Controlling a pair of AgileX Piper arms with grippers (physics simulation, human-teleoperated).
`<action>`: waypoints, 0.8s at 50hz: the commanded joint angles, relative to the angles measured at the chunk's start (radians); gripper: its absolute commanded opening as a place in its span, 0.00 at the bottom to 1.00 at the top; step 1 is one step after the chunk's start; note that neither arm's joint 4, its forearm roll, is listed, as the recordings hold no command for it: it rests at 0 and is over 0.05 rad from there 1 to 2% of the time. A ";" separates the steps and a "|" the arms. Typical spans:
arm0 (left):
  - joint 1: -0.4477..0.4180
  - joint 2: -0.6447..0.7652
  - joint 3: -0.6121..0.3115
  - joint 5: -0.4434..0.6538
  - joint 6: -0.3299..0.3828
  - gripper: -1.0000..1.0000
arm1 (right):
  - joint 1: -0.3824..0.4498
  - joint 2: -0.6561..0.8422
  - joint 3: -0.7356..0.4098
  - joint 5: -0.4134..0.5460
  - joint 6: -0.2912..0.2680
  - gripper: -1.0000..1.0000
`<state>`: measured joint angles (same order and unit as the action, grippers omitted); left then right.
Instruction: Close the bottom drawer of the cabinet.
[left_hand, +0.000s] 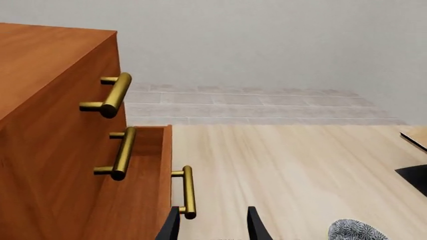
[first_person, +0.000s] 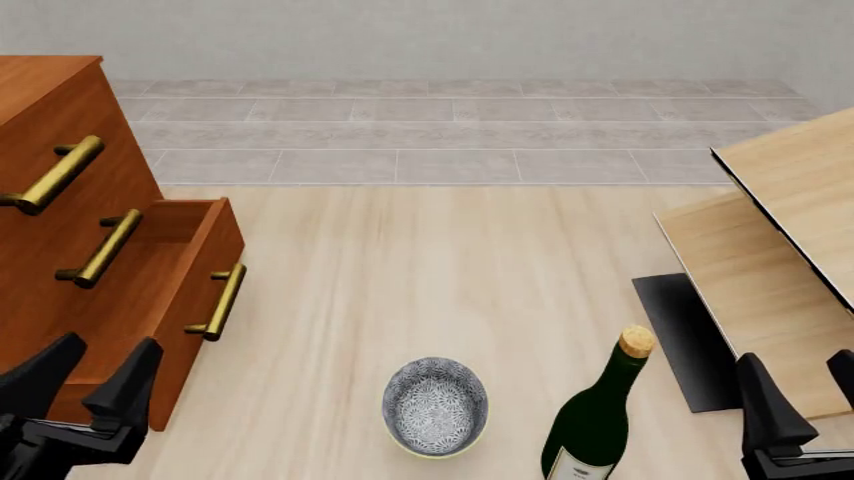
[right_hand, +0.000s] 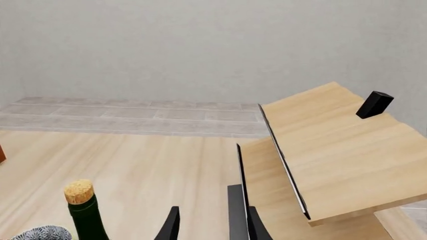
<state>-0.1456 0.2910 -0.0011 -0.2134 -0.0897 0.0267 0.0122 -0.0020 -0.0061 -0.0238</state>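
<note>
Bottom drawer (first_person: 200, 300) of the large reddish-brown wooden three-drawer cabinet (first_person: 54, 215) stood pulled out at the table's left, its brass bar handle (first_person: 220, 300) facing right. My left gripper (first_person: 83, 385) hung spread and empty just before the drawer front, so I judged the approach under way; next I needed to press that front leftward until flush. My right gripper (first_person: 801, 400) waited apart, also unclenched. On the pale wood tabletop (first_person: 441, 280) sat a patterned grey bowl (first_person: 434, 405) and a corked green bottle (first_person: 594, 420); grey tiles and a plain wall lay beyond
</note>
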 joint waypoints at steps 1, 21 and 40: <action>-0.095 0.269 0.001 -0.212 -0.030 1.00 | 0.001 -0.001 -0.001 0.004 -0.010 1.00; -0.251 0.787 -0.004 -0.640 -0.026 1.00 | 0.004 0.020 0.000 -0.014 -0.016 1.00; -0.281 1.252 -0.061 -0.939 -0.113 1.00 | 0.001 0.030 0.001 -0.020 -0.017 1.00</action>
<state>-0.4118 1.3294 -0.0304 -1.0197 -0.1640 0.0297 0.0399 -0.0015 -0.0253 -0.0396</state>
